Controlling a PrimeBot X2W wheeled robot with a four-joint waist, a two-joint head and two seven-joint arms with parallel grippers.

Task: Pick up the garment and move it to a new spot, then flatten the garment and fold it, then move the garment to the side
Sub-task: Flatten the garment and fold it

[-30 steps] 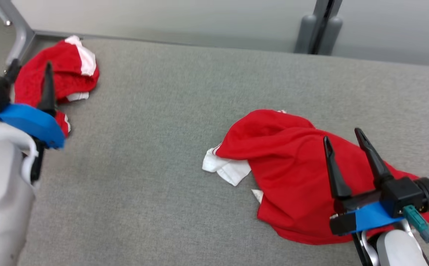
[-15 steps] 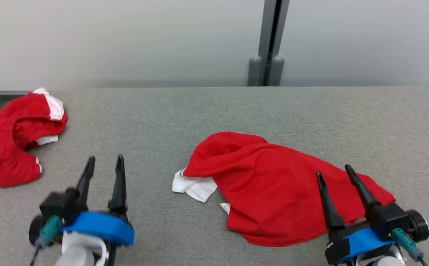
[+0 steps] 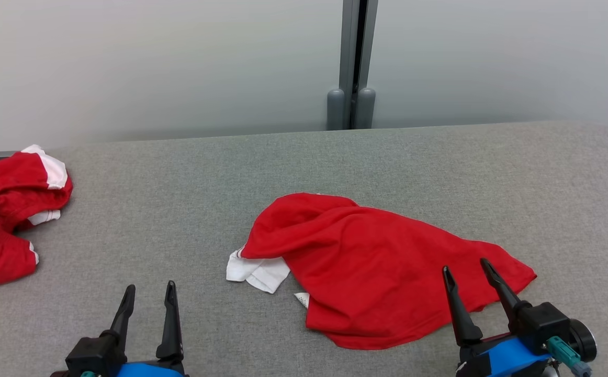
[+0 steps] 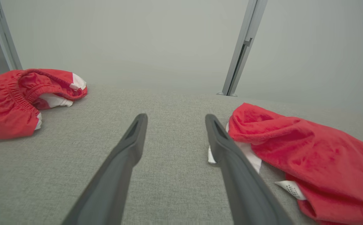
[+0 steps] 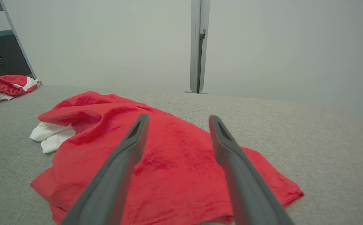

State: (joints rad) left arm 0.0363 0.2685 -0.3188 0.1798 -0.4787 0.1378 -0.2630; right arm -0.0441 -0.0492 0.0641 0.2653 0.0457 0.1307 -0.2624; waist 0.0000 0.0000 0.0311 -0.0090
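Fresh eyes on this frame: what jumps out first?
A crumpled red garment with a white part poking out on its left lies mid-table, and a second red garment is bunched at the far left edge. Both grippers are open and holding nothing. The right gripper is at the middle garment's near right edge, and the left gripper is over bare table at lower left.
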